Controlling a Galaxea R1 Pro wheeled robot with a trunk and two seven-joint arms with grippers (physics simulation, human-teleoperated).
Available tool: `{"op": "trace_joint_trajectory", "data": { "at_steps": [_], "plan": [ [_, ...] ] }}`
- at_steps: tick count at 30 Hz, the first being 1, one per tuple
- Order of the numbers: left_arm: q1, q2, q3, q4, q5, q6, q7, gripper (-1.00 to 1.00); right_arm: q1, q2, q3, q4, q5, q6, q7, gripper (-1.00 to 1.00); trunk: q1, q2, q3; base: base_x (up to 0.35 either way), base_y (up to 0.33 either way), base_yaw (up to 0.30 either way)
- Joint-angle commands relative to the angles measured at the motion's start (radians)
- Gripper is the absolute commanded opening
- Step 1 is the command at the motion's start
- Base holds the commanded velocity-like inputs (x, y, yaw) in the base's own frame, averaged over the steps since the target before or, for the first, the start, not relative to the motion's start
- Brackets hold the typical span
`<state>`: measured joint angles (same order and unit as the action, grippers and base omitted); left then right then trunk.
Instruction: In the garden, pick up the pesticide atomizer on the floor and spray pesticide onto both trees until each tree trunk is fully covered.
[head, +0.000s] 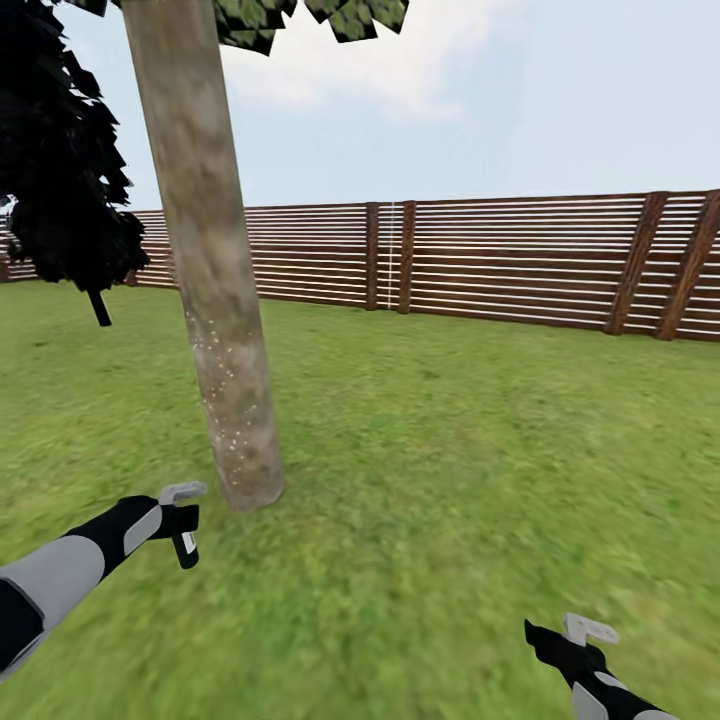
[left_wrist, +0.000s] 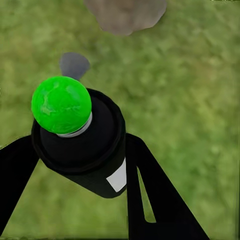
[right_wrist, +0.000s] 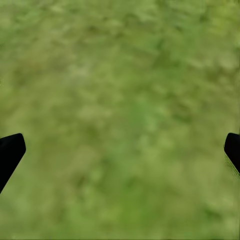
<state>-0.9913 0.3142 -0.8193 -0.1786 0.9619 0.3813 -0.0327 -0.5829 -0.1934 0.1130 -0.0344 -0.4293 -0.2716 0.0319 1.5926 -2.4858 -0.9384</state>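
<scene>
Holding the pesticide atomizer (left_wrist: 82, 150) tight, the left tool (head: 180, 522) sits at the lower left of the head view, just beside the foot of the tree trunk (head: 212, 290). In the left wrist view its two dark fingers (left_wrist: 152, 195) press on both sides of the small dark can, and the can's tip looks bright green there, not red. So the pick-up part looks done. Tiny white specks dot the lower half of the trunk — maybe spray, but I cannot be sure. The upper bark looks bare, so this tree likely needs more. A second thick tree is still left to do, I think.

The right tool (head: 560, 640) hangs at the lower right of the head view. In the right wrist view its tips sit far apart at the two side edges, wide open, with nothing between them but grass.

There is lots of room. Green floor (head: 470, 470) spreads out to the right and far back to the brown fence (head: 520, 260). A dark narrow tree (head: 60, 170) stands at the upper left — well apart from the arms. The only close thing to bump is the trunk itself.
</scene>
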Motion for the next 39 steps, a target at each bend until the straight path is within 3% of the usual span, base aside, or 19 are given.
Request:
{"op": "trace_joint_trajectory", "data": {
  "at_steps": [1,11,39],
  "plan": [
    [-0.001,0.000,-0.003,-0.001,0.000,0.004,-0.003,-1.00,0.000,-0.001,0.008,0.001,-0.010,-0.003,0.003,1.00,0.000,0.000,-0.001,0.085,-0.308,0.253],
    [-0.001,0.000,-0.003,0.000,0.000,0.005,-0.003,-1.00,0.000,-0.001,0.008,0.001,-0.010,-0.003,0.003,1.00,0.000,0.000,-0.001,0.123,-0.308,0.105],
    [-0.001,-0.001,-0.004,0.000,0.000,0.005,-0.002,-1.00,0.000,-0.001,0.008,0.001,-0.009,-0.003,0.003,1.00,0.000,0.000,-0.001,0.135,-0.308,0.249]
  ]
}}
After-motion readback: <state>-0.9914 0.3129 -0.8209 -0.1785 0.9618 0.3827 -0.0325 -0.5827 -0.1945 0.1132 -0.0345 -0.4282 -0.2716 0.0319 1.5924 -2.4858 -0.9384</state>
